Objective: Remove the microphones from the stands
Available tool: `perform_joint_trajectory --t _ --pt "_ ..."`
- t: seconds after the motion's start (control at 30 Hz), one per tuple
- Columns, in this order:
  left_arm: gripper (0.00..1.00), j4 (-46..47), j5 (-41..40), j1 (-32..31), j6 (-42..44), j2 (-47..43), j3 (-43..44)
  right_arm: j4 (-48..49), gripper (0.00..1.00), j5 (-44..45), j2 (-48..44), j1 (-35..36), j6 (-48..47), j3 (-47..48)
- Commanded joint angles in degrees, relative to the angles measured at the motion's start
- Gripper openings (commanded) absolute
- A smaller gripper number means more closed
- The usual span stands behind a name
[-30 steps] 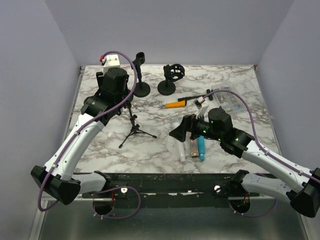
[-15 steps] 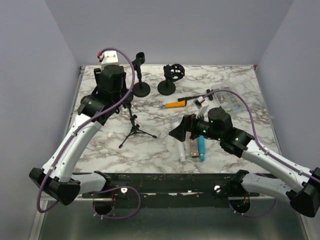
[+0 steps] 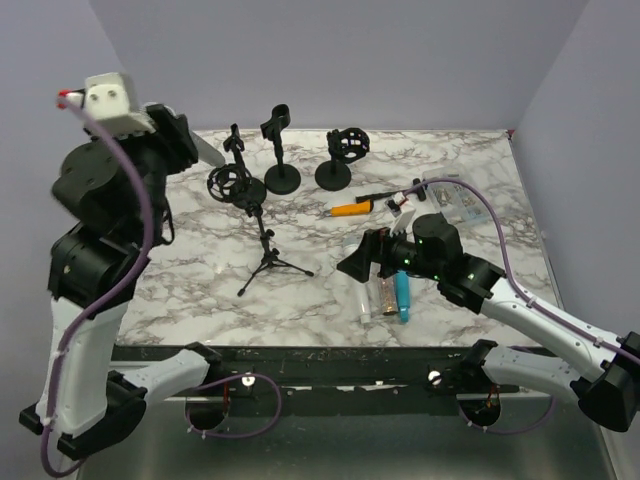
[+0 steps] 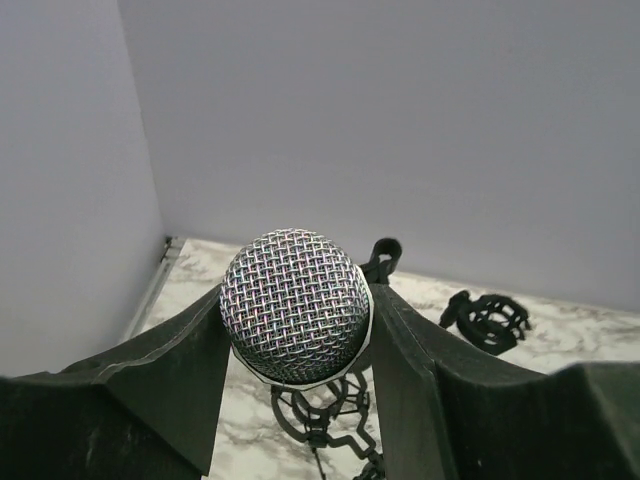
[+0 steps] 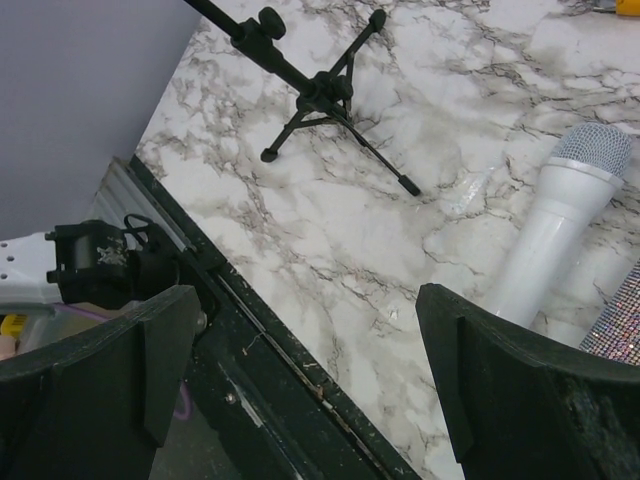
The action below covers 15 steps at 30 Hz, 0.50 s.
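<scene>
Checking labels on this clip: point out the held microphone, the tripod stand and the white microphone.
held microphone (image 4: 295,305): left wrist view, mesh head.
tripod stand (image 3: 268,259): top external view, hub where the legs meet.
white microphone (image 5: 545,255): right wrist view, body.

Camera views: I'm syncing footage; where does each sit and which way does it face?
Top external: above and behind the robot, looking down on the white marbled table; both arms show.
Left wrist: on the raised left arm, facing the back wall; left claw grips the silver mesh-headed microphone.
Right wrist: low over the table, looking down at its near edge; open right claw shows.
Shared: the black tripod stand appears in top and right wrist views.
</scene>
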Motion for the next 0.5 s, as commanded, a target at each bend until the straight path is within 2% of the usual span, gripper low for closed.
perform_joint_trajectory --t 0.0,0.2,0.47 --pt "0.0 0.23 9.36 0.26 -1.1 -6.51 3.69 -2.08 1.0 2.53 0.44 -0.35 -1.75 2.38" --pt "0.0 -1.79 23.38 0.26 -10.86 -8.32 1.98 -5.97 1.0 6.96 -0.52 -0.38 -4.08 3.12" --pt "0.0 6.75 52.63 0.24 -19.63 -4.26 -12.41 -10.52 1.0 8.85 -4.03 -0.33 -7.67 6.62"
